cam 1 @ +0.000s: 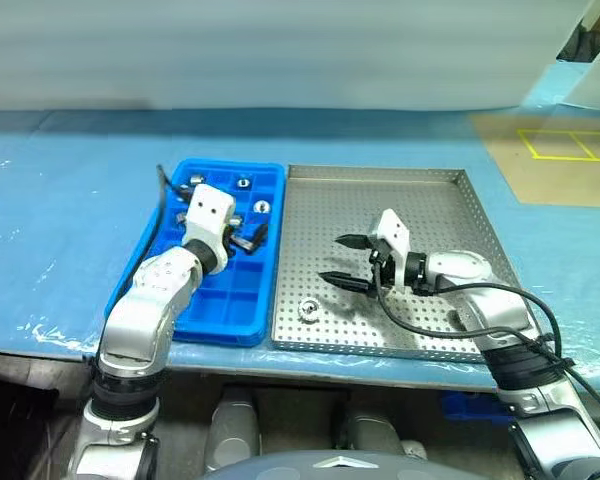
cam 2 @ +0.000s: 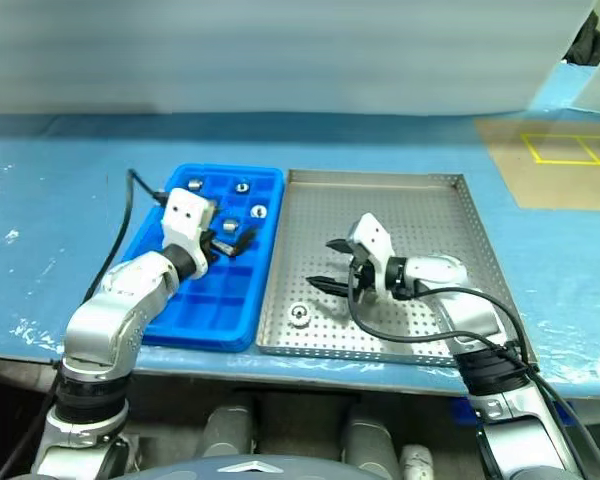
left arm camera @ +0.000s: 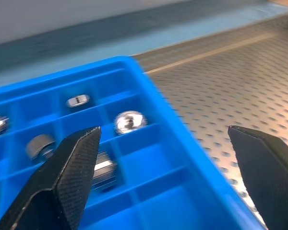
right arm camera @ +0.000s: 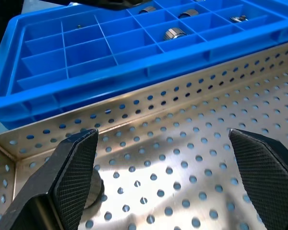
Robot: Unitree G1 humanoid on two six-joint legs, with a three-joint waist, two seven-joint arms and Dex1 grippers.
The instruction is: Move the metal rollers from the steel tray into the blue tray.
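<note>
The blue tray point(cam 1: 212, 305) lies left of the steel tray point(cam 1: 435, 215), and the two touch along one side. One metal roller point(cam 1: 307, 309) rests on the steel tray near its front left corner. My right gripper point(cam 1: 343, 260) hovers open just right of and behind it, holding nothing. In the right wrist view that roller point(right arm camera: 94, 192) is half hidden behind one finger. Several rollers point(left arm camera: 129, 121) sit in the blue tray's far compartments. My left gripper point(cam 1: 248, 237) is open and empty above the blue tray's right half, pointing towards the steel tray.
Both trays rest on a table under a blue sheet point(cam 1: 60, 240). A brown board with yellow tape lines point(cam 1: 565, 160) lies at the far right. A black cable point(cam 1: 162, 205) loops over the blue tray's left edge. The table's front edge runs just before the trays.
</note>
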